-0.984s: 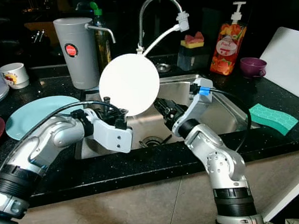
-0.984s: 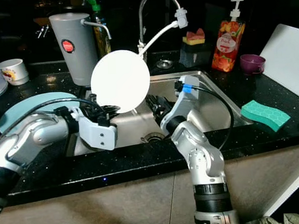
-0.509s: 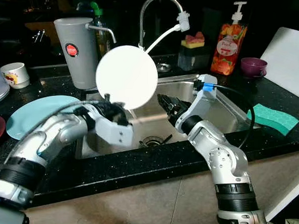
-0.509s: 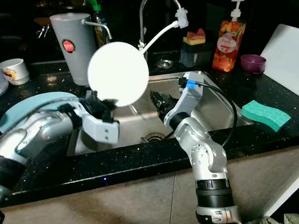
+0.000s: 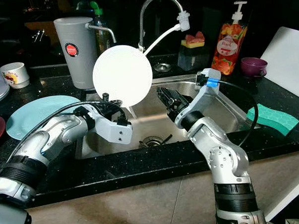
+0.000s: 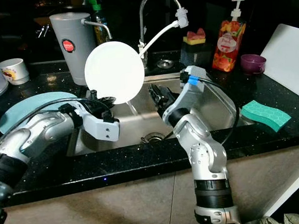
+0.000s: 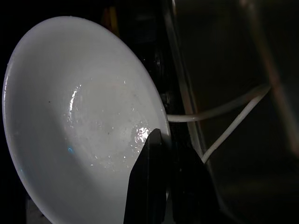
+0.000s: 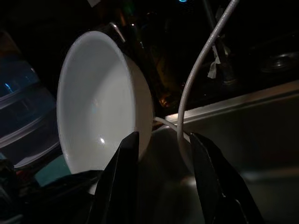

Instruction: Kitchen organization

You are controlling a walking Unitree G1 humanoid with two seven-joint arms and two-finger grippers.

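A round white bowl [image 5: 122,76] stands on edge above the left side of the steel sink [image 5: 224,116], its hollow inner face facing me. My left gripper [image 5: 114,101] is shut on its lower rim, and the wet inner face of the bowl [image 7: 79,135] shows in the left wrist view with the fingers [image 7: 149,182] pinching the rim. My right gripper [image 5: 165,97] is open over the sink, just right of the bowl and apart from it. Between the spread right fingers [image 8: 124,182] the bowl [image 8: 100,112] and a white hose [image 8: 196,74] are visible.
A light blue plate [image 5: 38,114] lies on the black counter at left, with a white cup [image 5: 15,74] behind it. A grey jug [image 5: 77,50], the faucet [image 5: 152,12], a soap bottle [image 5: 228,41], a purple cup [image 5: 252,66], a green sponge [image 5: 273,117] and a white board [image 5: 288,61] surround the sink.
The left gripper has carried the bowl a little to the left. The right gripper has risen.
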